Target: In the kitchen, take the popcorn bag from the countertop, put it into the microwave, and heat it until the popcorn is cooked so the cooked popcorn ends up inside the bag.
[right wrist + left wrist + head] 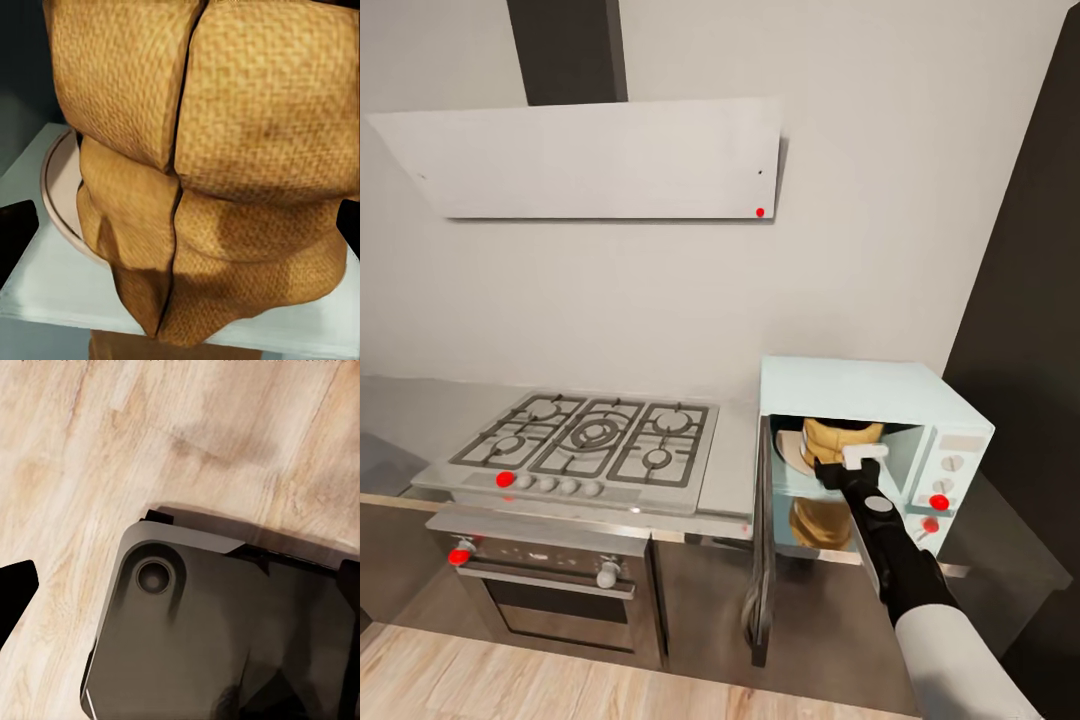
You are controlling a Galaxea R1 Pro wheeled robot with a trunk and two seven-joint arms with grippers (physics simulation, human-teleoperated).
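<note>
- Standing before the cooking wall, I see a white slanted hood [590, 160] high on the grey wall at the left.
- Below it sits a gas hob [585, 440] with steel grates, set into the table [730, 470], and under that a dark steel oven [550, 590] with round knobs.
- Pale wooden floor [510, 680] runs along the foot of the cabinets; the left wrist view looks down on the same planks [150, 442] and a dark rounded part of the robot's base [217, 637]. Whether the left jaws are apart or together I cannot tell.
- Right of the hob stands the pale mint-blue microwave [870, 385], its door [760, 550] swung wide open toward the hob.
- The golden-tan popcorn bag [840, 440] is upright inside the cavity, over the round turntable plate [64, 187], its woven paper creased down the middle in the right wrist view [202, 165].
- The right gripper [855, 465] reaches into the opening from the lower right, jaws wide open at the bag.
- At the far right, the white control panel [950, 470] carries two dials.
</note>
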